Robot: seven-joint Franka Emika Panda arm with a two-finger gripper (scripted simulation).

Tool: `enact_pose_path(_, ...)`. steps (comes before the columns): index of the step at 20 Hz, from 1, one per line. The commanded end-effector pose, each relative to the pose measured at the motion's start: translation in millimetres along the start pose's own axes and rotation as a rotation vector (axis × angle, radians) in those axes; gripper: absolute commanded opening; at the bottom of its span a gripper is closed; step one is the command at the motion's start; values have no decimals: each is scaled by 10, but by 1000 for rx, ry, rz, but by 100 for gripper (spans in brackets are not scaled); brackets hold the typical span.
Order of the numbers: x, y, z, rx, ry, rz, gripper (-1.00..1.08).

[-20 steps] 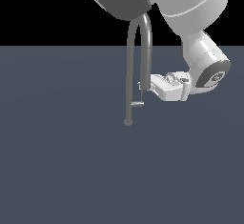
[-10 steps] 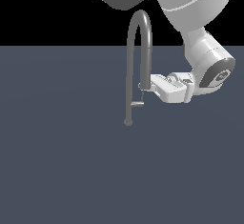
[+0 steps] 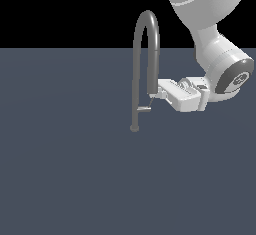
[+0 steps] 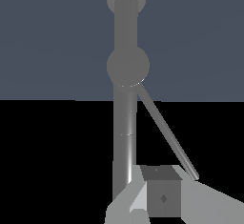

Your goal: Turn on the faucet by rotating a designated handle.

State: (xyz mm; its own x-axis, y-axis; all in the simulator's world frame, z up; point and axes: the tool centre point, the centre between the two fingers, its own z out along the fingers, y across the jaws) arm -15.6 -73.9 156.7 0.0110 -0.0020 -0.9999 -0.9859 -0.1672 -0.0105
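Since a second ago, gripper (image 3: 156, 95) nudged toward exterior view's right; finger spread indiscernible. Handle (image 3: 144, 109) juts low off stem, near fingertips. Risk: glancing contact slips off thin bar.

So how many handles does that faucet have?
1. A short thin light-silver bar handle juts from the slim grey gooseneck faucet low on its stem, toward the exterior view's right. Others may be hidden behind.
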Motion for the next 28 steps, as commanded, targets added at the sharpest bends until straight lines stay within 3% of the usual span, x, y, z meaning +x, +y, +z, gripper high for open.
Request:
enact_pose_path(1,58,71,0,1,-2,7,-100)
enact_pose_path(8,222,350,-2,-5,-4,10,-100)
enact_pose_path(10,142,267,2,0,-3,-1,-100)
enact_pose_path(16,518,488,-1,-5,-4,10,-100)
enact_pose_path(17,518,488,-1,-5,-4,10,-100)
enact_pose_path(18,353,417,3,-6,-7,-9,-100)
enact_pose_path(26,836,466,0,-5,-4,9,-100)
enact_pose_path(27,836,466,0,-5,-4,9,-100)
enact_pose_path(28,619,412,3,-10,-10,-18,-100)
